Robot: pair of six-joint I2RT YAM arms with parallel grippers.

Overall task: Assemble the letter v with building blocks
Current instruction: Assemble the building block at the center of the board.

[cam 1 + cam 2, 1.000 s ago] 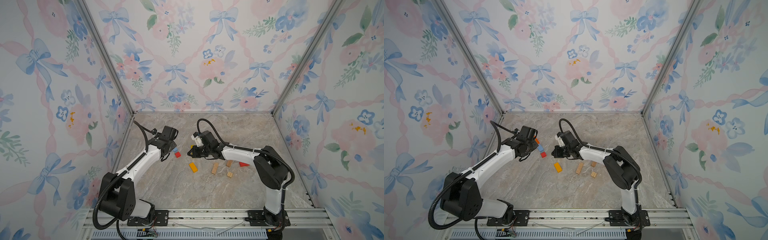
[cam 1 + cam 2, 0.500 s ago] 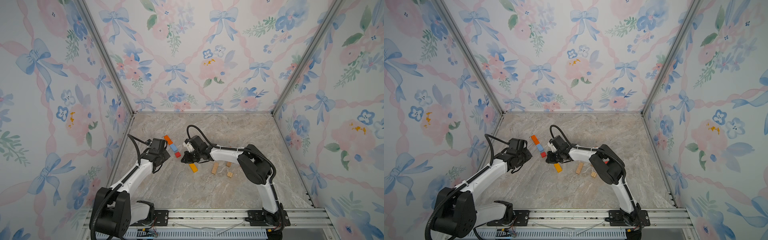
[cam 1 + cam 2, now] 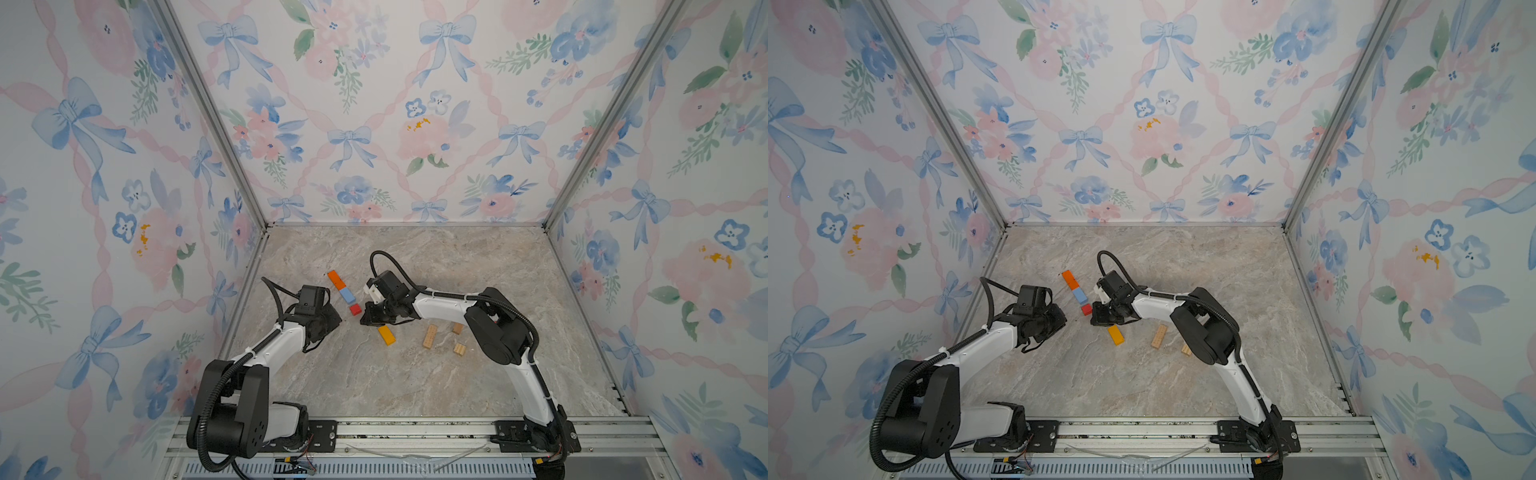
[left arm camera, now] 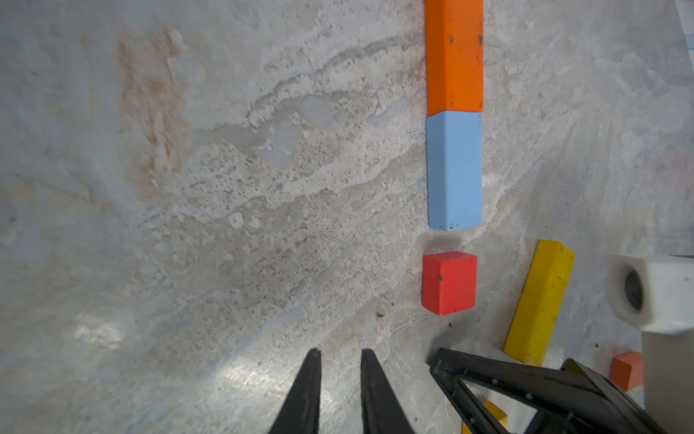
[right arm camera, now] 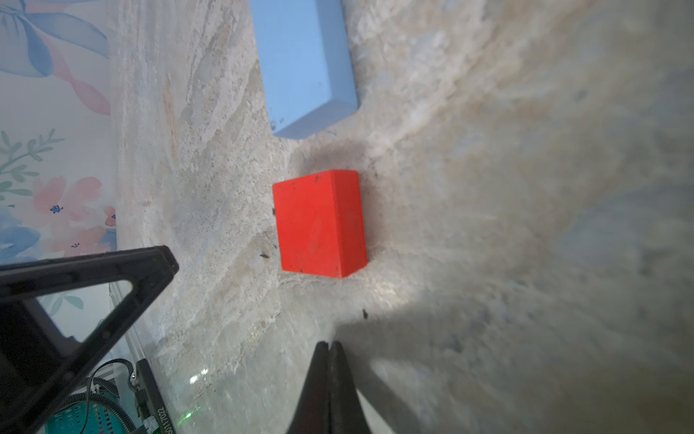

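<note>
Right gripper [image 5: 329, 344], tips pressed together, points straight at red block [image 5: 319, 223], gapped from blue block [image 5: 304, 64]; left gripper [image 4: 340, 353], tips slightly apart and empty, sits farther off.

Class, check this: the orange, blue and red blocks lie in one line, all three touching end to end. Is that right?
Not all three. The orange block and blue block touch, but the red block lies apart from the blue one, in line. The left wrist view shows the gap.

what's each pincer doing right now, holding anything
left pincer: slightly open, holding nothing
right pincer: closed, holding nothing
</note>
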